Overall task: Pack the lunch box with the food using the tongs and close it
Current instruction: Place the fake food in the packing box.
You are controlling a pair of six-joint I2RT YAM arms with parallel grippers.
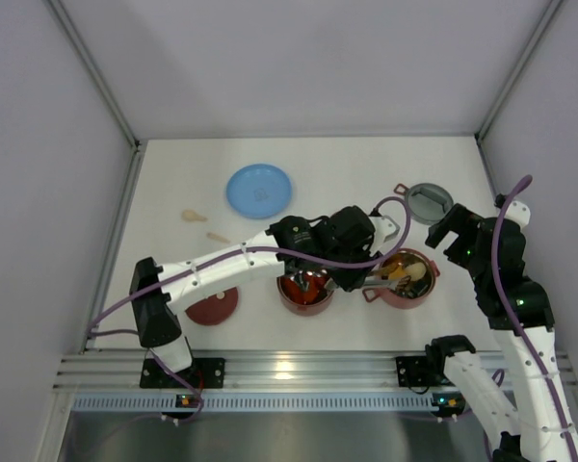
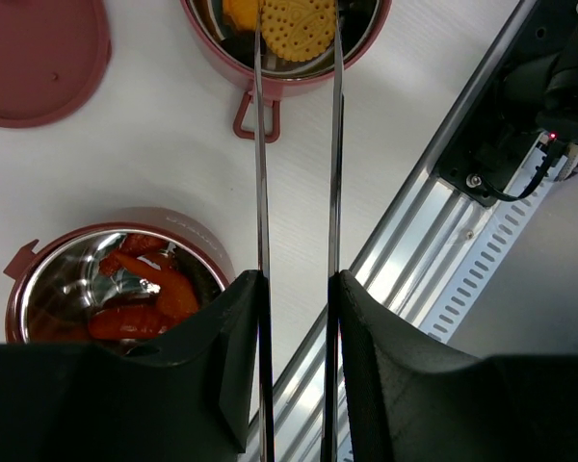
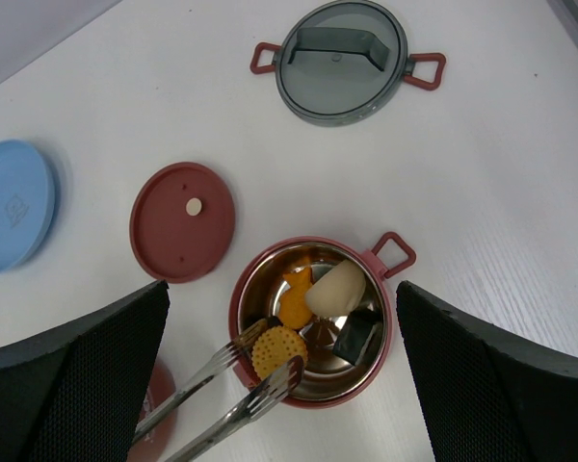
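Gripping one tongs (image 2: 334, 173); two open bowls (image 2: 188, 223)

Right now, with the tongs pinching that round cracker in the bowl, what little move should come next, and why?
Probably ease the left gripper open a little, so the tongs let the cracker drop. The cracker is already inside the bowl, next to the pale piece, so it seems to need no more carrying.

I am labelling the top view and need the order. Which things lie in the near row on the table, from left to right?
Maroon lid → bowl of red pieces → bowl with biscuit.
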